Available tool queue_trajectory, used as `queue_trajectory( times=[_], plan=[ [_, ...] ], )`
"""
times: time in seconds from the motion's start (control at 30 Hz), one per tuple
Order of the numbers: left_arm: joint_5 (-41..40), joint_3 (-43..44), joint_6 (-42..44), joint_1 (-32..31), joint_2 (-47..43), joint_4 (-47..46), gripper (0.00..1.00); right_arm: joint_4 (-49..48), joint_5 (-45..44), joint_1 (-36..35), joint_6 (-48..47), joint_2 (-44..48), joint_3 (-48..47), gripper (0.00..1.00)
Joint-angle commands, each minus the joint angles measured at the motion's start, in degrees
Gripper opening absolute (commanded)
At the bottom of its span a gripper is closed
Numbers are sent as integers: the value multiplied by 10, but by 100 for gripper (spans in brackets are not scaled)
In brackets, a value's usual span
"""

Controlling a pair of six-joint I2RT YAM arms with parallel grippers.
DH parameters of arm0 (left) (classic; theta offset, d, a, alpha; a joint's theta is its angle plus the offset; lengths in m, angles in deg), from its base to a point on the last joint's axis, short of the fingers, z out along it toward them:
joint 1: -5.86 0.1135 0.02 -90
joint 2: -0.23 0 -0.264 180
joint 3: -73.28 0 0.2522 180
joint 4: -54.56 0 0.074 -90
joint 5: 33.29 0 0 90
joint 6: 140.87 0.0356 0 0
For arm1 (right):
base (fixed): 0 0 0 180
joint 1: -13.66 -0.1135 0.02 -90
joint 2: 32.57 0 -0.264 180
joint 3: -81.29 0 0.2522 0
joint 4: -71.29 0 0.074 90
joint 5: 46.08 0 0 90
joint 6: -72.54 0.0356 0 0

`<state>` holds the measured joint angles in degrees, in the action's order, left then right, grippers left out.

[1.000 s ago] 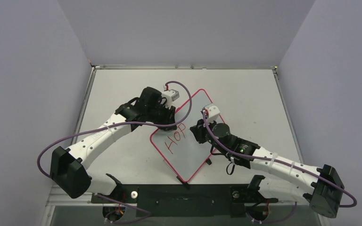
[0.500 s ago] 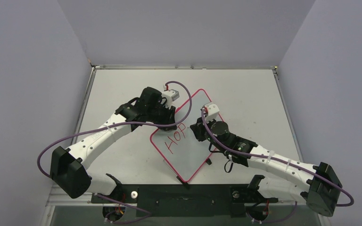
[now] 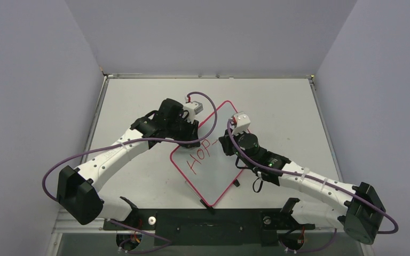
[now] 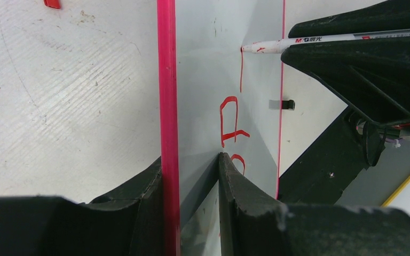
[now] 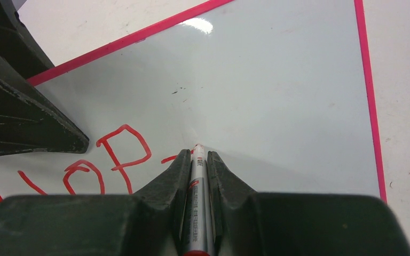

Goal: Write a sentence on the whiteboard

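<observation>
Whiteboard [image 3: 214, 180] was propped up off the table [image 3: 283, 106], turned cornerwise to the arms. It was glossy white with a thin pink-red rim and rounded corners. The sentence [image 3: 198, 157] so far read "HOP" in thin, uneven red strokes, slanting up toward the board's far corner, with a short red dash just after the P.

Left gripper [image 4: 189, 159] sat on the board's upper left edge. Its fingers were clamped over the rim, one on the table side and one on the white face. Right gripper [image 5: 197, 156] hung over the board's middle, just past the letters, fingers closed tight on a marker [image 5: 197, 188].

The top view gave me the layout, but the right wrist hid the pen tip there. The right wrist view showed the red nib down on the board at the end of the dash, with the P, the O and part of the H to its left. The left wrist view looked along the rim and showed the marker from the side: white barrel, printed label, tip touching the surface at the head of a thin red line leading away from the P. It also showed a small black clip [image 4: 282, 104] at the board's opposite edge.

Against one second ago, the dash after the P was new. The right wrist had shifted slightly toward the board's far right edge. Board, left arm and the three letters looked unchanged.
</observation>
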<state>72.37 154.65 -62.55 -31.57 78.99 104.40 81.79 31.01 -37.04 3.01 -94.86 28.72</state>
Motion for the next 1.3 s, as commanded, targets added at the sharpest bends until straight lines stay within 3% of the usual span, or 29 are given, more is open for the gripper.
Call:
queue_trajectory(
  times=[0.0, 0.67, 1.27],
  plan=[
    [-127, -17, 100, -9, 16, 39, 0, -1, -13, 3, -8, -14, -36, 0],
    [-128, -17, 101, -9, 15, 39, 0, -29, 60, -6, 6, -17, -19, 0],
    [-131, -17, 101, -9, 15, 39, 0, 2, 31, -38, 16, 19, 20, 0]
  ],
)
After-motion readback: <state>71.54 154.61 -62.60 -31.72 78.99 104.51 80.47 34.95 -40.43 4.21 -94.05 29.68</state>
